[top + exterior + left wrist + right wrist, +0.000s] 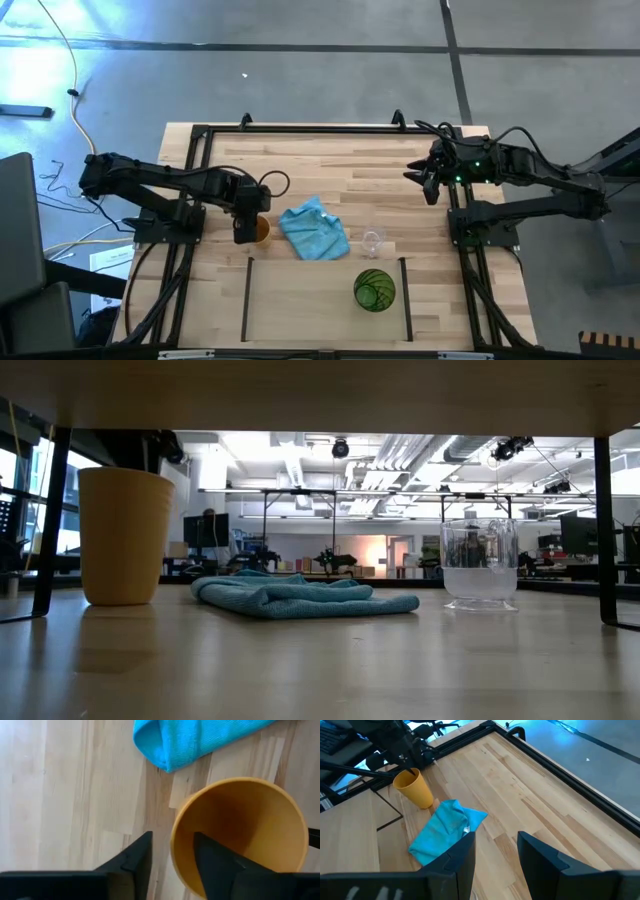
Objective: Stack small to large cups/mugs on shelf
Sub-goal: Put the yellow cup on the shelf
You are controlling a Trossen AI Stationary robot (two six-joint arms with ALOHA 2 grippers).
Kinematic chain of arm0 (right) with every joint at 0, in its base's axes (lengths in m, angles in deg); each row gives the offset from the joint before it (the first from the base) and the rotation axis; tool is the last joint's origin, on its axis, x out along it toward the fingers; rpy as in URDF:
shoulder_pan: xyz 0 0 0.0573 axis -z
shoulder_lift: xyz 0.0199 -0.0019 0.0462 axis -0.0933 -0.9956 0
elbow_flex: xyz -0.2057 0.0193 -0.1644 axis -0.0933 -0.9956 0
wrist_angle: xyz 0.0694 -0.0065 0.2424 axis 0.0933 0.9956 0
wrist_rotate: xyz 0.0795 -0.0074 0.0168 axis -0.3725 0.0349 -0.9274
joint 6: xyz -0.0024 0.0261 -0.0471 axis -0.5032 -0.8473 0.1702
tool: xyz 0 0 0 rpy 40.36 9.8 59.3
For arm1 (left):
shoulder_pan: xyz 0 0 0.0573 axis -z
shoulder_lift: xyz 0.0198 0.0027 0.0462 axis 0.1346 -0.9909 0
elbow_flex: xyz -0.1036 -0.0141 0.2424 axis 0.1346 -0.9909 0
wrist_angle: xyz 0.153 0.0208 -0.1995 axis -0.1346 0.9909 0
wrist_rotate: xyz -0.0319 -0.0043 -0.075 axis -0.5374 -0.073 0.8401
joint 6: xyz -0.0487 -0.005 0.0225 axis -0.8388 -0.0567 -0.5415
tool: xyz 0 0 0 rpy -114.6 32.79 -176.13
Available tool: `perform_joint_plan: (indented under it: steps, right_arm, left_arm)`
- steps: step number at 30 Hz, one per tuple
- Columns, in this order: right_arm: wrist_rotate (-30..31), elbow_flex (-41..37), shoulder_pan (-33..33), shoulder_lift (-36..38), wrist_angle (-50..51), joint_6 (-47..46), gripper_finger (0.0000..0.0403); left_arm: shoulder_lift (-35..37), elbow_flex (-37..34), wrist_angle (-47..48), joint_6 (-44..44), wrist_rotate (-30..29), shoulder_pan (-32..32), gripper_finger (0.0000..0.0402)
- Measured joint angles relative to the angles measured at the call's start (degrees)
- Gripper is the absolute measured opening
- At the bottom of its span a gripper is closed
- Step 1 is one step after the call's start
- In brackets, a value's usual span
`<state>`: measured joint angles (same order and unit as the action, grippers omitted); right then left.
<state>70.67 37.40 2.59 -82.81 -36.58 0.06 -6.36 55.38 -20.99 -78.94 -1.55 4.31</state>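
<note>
**Left tool straddles the orange cup's rim, ready to close**

The light wooden tabletop (330,160) carries everything, and the landmark here is the crumpled light-blue cloth (314,231) near its middle. The shelf (300,310), a raised wooden board on thin dark legs, lies on the near side of the cloth, and the large translucent green tumbler (375,290) already stands upright on it. The medium orange plastic cup (240,835) stands upright just beside the cloth on the left arm's side, off the shelf. The small clear glass (480,565) stands upright just beside the cloth on the opposite side, also off the shelf.

The left tool (172,852) hangs directly over the orange cup with its fingers parted: one finger sits inside the mouth, the other outside the wall, so the rim runs between them. Nothing is gripped yet, judging by the gap. The cup's long axis is vertical, so a rim pinch and straight lift looks right. The right tool (495,852) waits well beyond the cloth, open and empty, at the far right of the tabletop.
</note>
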Motion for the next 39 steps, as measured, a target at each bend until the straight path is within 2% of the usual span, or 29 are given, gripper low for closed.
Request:
perform_joint_plan:
  steps: [8, 24, 35, 39]
  right_arm:
    - [-0.01, 0.0, 0.0, 0.01, 0.0, 0.0, 0.0138]
    - [0.01, 0.0, 0.0, 0.01, 0.0, 0.02, 0.0138]
    - [-0.01, 0.0, 0.0, 0.0, 0.02, 0.55, 0.0138]
    - [-0.01, 0.0, 0.0, -0.01, 0.04, 0.54, 0.0138]
  left_arm:
    - [0.0, 0.0, 0.11, -0.39, 0.68, 0.0, 0.0009]
    - [0.07, 1.9, 3.25, -1.03, -2.25, -0.02, 0.0001]
    - [0.09, 17.12, 11.84, -0.87, -2.02, -7.99, 0.0]
    - [-0.08, 23.78, 13.75, -1.12, 2.94, -11.29, 0.0]
